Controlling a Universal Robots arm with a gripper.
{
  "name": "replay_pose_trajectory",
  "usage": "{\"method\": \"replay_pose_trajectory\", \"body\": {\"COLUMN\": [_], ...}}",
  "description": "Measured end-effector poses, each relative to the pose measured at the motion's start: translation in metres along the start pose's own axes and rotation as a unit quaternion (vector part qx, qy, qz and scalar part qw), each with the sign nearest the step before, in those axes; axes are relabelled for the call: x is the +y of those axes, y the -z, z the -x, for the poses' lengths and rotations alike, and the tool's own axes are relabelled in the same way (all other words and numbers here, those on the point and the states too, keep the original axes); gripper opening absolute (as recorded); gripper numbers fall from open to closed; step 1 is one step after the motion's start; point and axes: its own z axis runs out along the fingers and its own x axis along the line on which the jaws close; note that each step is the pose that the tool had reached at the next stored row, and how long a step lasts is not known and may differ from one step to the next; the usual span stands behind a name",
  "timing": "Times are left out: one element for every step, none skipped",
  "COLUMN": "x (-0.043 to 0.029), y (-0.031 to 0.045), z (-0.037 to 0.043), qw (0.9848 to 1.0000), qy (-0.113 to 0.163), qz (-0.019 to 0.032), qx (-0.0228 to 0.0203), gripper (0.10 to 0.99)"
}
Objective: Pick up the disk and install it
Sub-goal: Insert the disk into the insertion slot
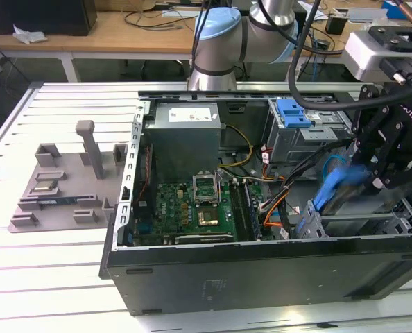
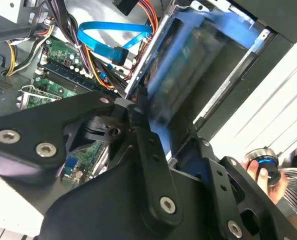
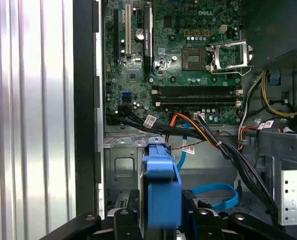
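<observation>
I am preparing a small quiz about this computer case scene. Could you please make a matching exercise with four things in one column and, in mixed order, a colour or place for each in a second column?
Things:
1. the disk
2. the power supply
3. the motherboard
4. the fixture

Descriptions:
A. grey, on the slatted table outside the case, at the exterior view's left
B. green, flat on the floor of the case
C. blue-framed, at the gripper above the drive bay
D. grey box with a white label, inside the case

Pairs: 1-C, 2-D, 3-B, 4-A
</observation>
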Motion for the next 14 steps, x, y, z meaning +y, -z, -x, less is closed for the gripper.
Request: {"method": "replay_pose_trajectory", "body": {"x": [0.0, 0.0, 0.0, 0.0, 0.0, 0.0, 0.0, 0.0, 0.0, 0.0, 0.0, 0.0, 0.0, 0.0], "y": [-0.0001, -0.0002, -0.0002, -0.0002, -0.0002, -0.0003, -0.0003, -0.0004, -0.0004, -0.0005, -0.0005, -0.0006, -0.0006, -0.0007], "z": [0.0, 0.0, 0.0, 0.0, 0.0, 0.0, 0.0, 0.0, 0.0, 0.0, 0.0, 0.0, 0.0, 0.0], "qw": [1.0, 1.0, 1.0, 1.0, 1.0, 1.0, 1.0, 1.0, 1.0, 1.0, 1.0, 1.0, 1.0, 1.0], "qy": [0.0, 0.0, 0.0, 0.0, 0.0, 0.0, 0.0, 0.0, 0.0, 0.0, 0.0, 0.0, 0.0, 0.0], "qz": [0.0, 0.0, 0.0, 0.0, 0.0, 0.0, 0.0, 0.0, 0.0, 0.0, 0.0, 0.0, 0.0, 0.0], "qx": [0.0, -0.0001, -0.0001, 0.0, 0.0, 0.0, 0.0, 0.0, 0.0, 0.0, 0.0, 0.0, 0.0, 0.0], "gripper": [0.443, 0.443, 0.443, 0.443, 0.443, 0.443, 0.427, 0.361, 0.298, 0.298, 0.239, 0.18, 0.18, 0.106]}}
